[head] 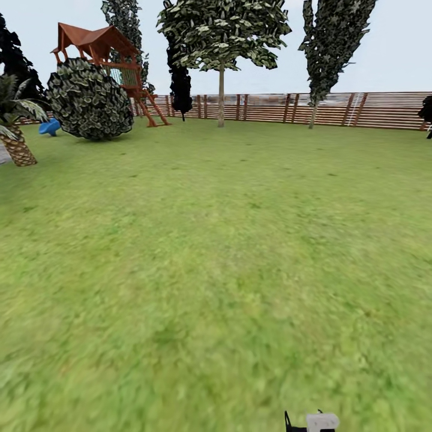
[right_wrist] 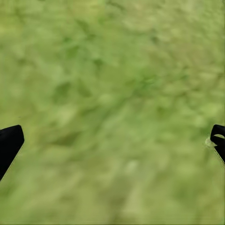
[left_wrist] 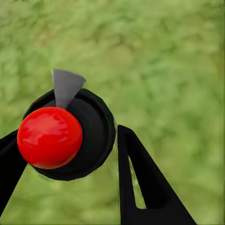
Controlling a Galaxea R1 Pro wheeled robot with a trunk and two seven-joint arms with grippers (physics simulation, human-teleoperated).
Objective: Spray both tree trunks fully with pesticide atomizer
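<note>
Lawn: matt, rough grass.
Fence: brown wooden slats.
Atomizer: glossy red ball on smooth matt black cap.
Left gripper: matt black fingers.

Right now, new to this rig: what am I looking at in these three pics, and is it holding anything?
It's a simulated two-armed wheeled robot in a garden. The head camera looks out over the lawn toward a wooden fence, a leafy tree, a round bush, a play tower and a palm. The other two pictures come from cameras on each wrist, looking along the fingers.

The left end effector is closed around the pesticide atomizer, a black bottle with a red ball top and a grey nozzle. The right end effector is wide open over grass, holding nothing.
</note>
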